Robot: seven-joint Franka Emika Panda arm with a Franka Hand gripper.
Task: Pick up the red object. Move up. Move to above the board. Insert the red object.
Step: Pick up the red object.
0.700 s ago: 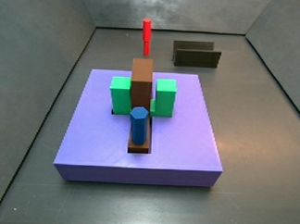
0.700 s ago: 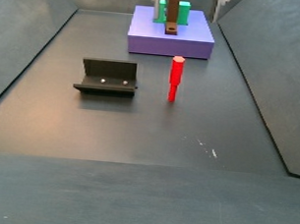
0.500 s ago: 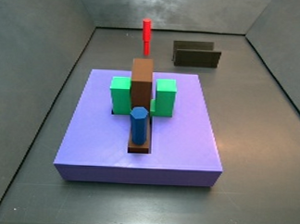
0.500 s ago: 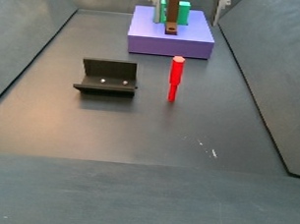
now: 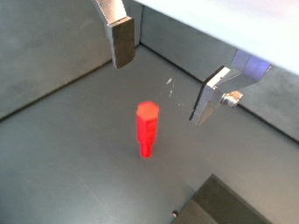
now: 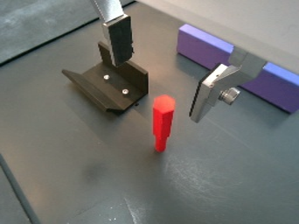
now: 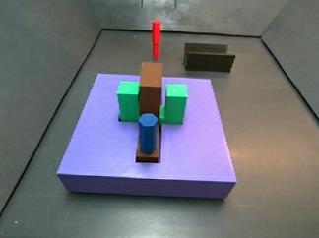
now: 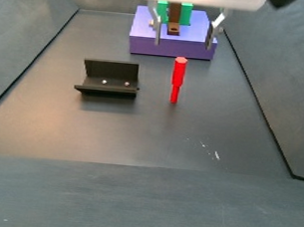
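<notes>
The red object [image 8: 178, 80] is a thin red stick standing upright on the dark floor, also in a side view [image 7: 155, 37] and in both wrist views [image 5: 145, 129] [image 6: 162, 124]. My gripper [image 8: 185, 29] hangs open and empty above the floor, directly over the stick. The stick stands below the fingers and not between them. The fingers [image 5: 122, 44] [image 6: 208, 92] are spread wide. The purple-blue board [image 7: 188, 151] bears a brown block [image 7: 152, 86], green blocks [image 7: 129, 100] and a blue peg [image 7: 147, 133].
The fixture [image 8: 110, 79] stands on the floor beside the red stick, also in a side view [image 7: 209, 58] and a wrist view [image 6: 111, 83]. Sloping grey walls [image 8: 267, 56] close in the floor on all sides.
My gripper has come down and further into the side view, closer to the red stick. The stick, board and fixture have not moved.
</notes>
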